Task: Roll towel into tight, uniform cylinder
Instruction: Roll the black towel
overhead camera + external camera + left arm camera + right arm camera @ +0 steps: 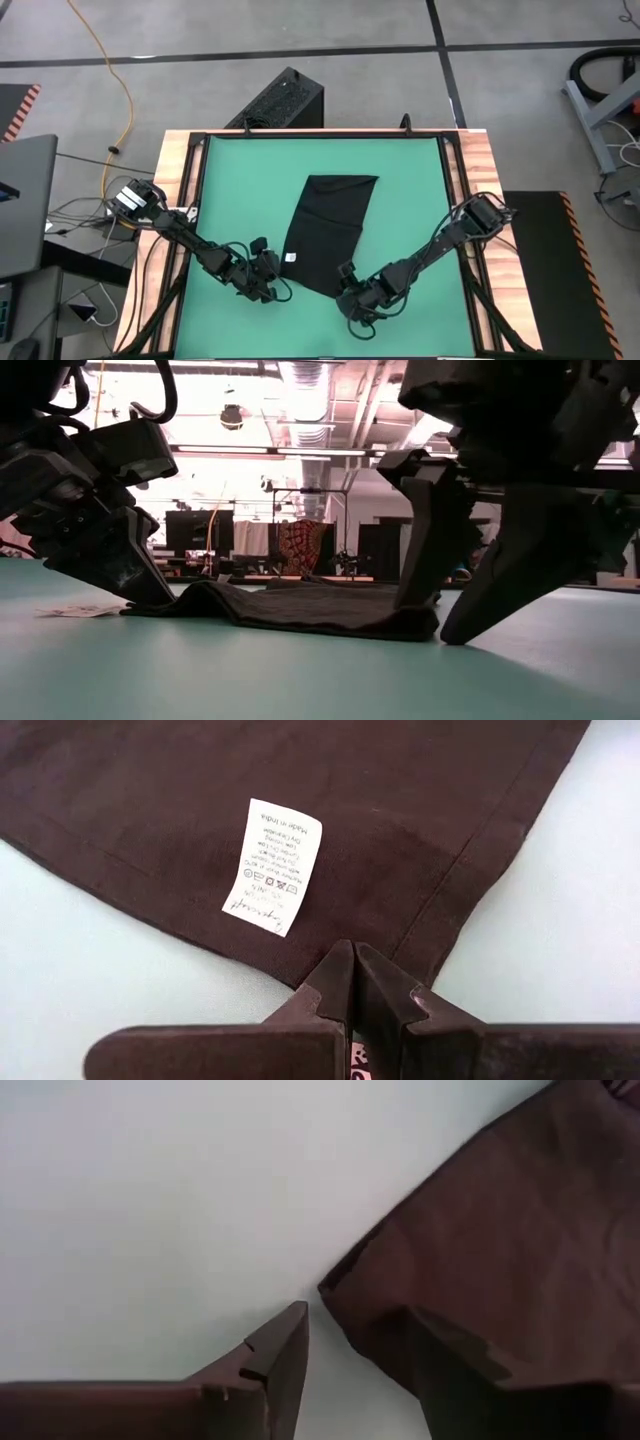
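— Where seen from overhead, left gripper low in the frame, left of centre, at the near left corner of the towel. Fingers pressed together, tips touching the hem in the wrist view, just below the tag. Nothing clearly pinched between them.

— And the right gripper?

— Low, just right of centre, at the near right corner. Spread apart: one finger on bare mat, the other lying over the cloth, with the towel corner between them. Not closed on it.

— Same from table height?

— Yes. Left gripper at the left of the frame, down at the towel's edge; right gripper at the right, both fingers down to the surface, one on the cloth, one off it.

— Towel itself?

— Flat, unrolled, near the middle of the mat, slanted: far end toward upper right, near end toward lower left. Small white tag on the near left part, close to the left gripper. Slight ripple in the low view, no roll started.

— Surroundings?

— Wooden table rim around the mat, a black ribbed box beyond the far edge, upper centre.
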Motion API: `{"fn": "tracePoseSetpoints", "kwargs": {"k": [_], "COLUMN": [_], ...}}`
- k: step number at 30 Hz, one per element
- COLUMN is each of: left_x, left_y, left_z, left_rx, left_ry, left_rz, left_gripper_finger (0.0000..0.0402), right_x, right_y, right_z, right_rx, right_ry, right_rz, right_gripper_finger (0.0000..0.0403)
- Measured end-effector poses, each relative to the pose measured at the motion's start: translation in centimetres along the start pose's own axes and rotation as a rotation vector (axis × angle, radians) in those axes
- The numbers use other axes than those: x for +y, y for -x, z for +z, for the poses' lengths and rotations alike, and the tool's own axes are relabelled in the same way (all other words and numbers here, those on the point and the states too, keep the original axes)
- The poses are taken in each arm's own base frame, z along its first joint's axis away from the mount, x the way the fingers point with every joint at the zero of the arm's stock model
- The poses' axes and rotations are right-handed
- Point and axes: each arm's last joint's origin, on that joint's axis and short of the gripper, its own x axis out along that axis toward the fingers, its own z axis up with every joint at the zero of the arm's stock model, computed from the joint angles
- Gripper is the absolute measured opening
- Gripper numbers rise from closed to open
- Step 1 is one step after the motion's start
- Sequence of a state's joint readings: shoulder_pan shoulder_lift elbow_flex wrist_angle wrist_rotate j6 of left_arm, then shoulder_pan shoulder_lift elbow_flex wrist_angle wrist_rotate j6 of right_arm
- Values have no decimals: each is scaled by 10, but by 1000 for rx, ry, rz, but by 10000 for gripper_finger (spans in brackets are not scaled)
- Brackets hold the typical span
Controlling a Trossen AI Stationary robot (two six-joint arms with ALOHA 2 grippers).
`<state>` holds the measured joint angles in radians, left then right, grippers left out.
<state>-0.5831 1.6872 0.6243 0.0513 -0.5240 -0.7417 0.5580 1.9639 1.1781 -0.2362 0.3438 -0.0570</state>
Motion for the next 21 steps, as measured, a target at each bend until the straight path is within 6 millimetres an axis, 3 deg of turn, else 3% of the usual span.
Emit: {"fn": "tracePoseSetpoints", "kwargs": {"k": [8, 14, 18, 21], "left_x": [0, 0, 0, -1], "left_y": [0, 0, 0, 0], "left_z": [0, 0, 0, 0], "left_rx": [-3, -4, -2, -3], "left_ry": [-14, -13, -12, -21], "left_rz": [2, 1, -5, -5], "left_gripper_finger": [0, 0, 0, 0], "right_x": [-1, -2, -1, 5], "right_y": [-6, -7, -7, -5], "right_z": [-1, -2, -3, -5], "right_rx": [4, 4, 15, 28], "right_ry": [-43, -74, -90, -95], "right_rz": [-44, -72, -75, -77], "right_gripper_finger": [159, 99, 25, 14]}}
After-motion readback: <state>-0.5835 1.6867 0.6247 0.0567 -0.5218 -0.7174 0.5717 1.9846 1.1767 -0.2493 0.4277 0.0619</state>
